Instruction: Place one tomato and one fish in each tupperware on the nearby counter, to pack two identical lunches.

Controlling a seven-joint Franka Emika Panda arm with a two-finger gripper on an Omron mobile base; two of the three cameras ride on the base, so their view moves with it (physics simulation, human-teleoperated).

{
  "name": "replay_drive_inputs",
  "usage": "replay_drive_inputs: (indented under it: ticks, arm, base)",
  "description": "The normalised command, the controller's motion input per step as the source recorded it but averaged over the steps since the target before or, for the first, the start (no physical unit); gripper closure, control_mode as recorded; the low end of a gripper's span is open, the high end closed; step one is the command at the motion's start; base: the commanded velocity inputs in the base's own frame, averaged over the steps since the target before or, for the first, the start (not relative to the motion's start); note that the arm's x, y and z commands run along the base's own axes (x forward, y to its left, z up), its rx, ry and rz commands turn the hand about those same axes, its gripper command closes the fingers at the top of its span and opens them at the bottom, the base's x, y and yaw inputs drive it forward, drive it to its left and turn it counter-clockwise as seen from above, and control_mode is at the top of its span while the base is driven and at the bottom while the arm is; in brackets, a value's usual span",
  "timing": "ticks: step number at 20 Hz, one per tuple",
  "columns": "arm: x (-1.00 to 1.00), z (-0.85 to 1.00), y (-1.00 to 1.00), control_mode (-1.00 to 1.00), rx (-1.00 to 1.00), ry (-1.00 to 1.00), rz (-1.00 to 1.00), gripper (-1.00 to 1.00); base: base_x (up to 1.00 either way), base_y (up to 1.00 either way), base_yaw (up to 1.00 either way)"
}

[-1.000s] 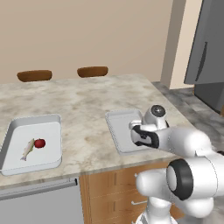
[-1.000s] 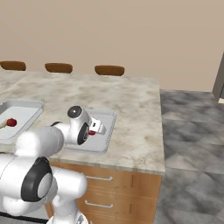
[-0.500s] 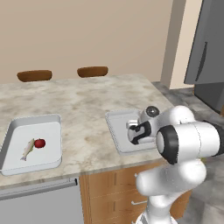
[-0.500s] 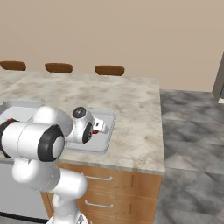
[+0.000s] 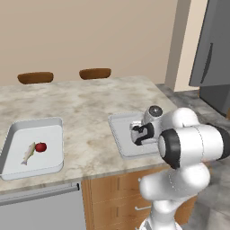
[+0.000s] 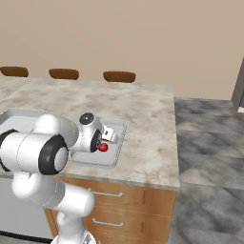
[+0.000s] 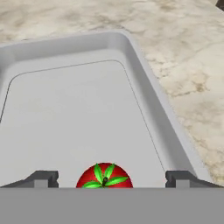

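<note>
Standing wide open, your jaws are flanking a tomato [image 7: 104, 176] resting in the nearer tupperware [image 7: 144, 100], apparently releasing it for packing.

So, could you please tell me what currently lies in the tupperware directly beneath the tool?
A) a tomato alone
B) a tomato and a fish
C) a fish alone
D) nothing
A: the hand view shows just a tomato on the floor of the tupperware, between the spread fingertips of the tool; the fish lies with another tomato in the other tupperware.
</note>
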Motion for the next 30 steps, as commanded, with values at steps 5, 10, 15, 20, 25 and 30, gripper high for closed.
replay_drive_inputs:
  ticks: [5, 10, 15, 20, 25, 30]
  arm:
    - [-0.77, 1.0, -0.19, -1.0, 0.0, 0.21, -0.02, -1.0]
    - [-0.94, 1.0, -0.02, -1.0, 0.0, 0.02, 0.0, -1.0]
    - [-1.0, 0.99, 0.05, -1.0, 0.07, -0.05, 0.02, -1.0]
    - [-0.98, 0.33, 0.33, -1.0, 0.04, -0.02, 0.15, -1.0]
    - [-1.0, 0.0, 0.18, -1.0, -0.03, -0.08, 0.03, -1.0]
    - [-0.6, -0.02, -0.09, 1.0, -0.01, -0.01, -0.02, -1.0]
  base:
    - [0.0, 0.0, 0.0]
    - [0.0, 0.0, 0.0]
    - [0.0, 0.0, 0.0]
    - [0.0, 0.0, 0.0]
    - [0.0, 0.0, 0.0]
    - [-0.4, -0.15, 0.0]
